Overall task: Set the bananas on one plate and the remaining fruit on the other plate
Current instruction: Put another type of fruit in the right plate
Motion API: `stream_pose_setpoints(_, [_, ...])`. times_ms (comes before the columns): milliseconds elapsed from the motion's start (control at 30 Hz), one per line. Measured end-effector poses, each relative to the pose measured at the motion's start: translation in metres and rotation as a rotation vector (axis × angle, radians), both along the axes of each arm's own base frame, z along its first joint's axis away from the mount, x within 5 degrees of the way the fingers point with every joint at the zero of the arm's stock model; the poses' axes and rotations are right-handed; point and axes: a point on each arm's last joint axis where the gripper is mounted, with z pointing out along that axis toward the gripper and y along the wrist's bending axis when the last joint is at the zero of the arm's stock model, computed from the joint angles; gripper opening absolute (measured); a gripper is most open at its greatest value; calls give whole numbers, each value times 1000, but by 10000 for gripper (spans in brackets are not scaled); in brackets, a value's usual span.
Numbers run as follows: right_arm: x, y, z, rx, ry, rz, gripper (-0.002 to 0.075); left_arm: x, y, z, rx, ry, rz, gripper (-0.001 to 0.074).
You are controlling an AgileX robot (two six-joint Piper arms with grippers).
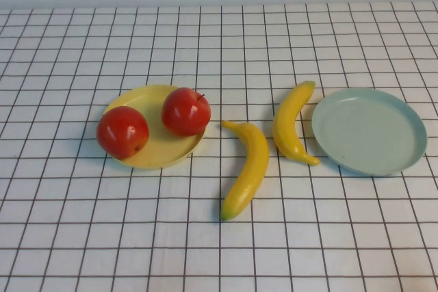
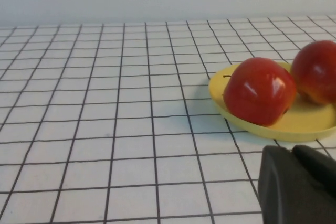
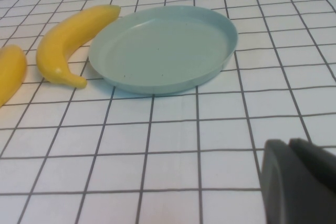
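- On the checked tablecloth [image 1: 205, 251], seen from the high view, neither arm shows; each gripper appears only in its own wrist view.
- The left gripper [image 2: 299, 184] is a dark shape low in the left wrist view, above the cloth and just short of the yellow plate [image 2: 310, 127]; its fingers are closed on nothing.
- The right gripper [image 3: 299, 182] is a dark shape in the right wrist view, over bare cloth, near the blue-green plate [image 3: 163, 51] but apart from it; its fingers are closed on nothing too.
- Count: two red apples [image 1: 122, 132] [image 1: 185, 111], two bananas [image 1: 248, 169] [image 1: 293, 122], two plates.
- Both apples sit on the yellow plate [image 1: 161, 152], at about 9 o'clock from the cloth's middle.
- Both bananas lie on the cloth near the middle, between the plates.
- The blue-green plate [image 1: 369, 131] lies at about 3 o'clock, holding nothing; the farther banana lies just beside its rim.
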Motion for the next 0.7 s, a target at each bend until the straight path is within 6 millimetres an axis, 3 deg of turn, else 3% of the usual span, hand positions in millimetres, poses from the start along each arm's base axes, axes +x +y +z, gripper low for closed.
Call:
stream_pose_setpoints(400, [0,0,0,0,0,0,-16,-6,-1,-21,-146,180,24,-3])
stream_pose_setpoints(700, [0,0,0,0,0,0,-16,-7,-2,-22,-159,194,23,-3])
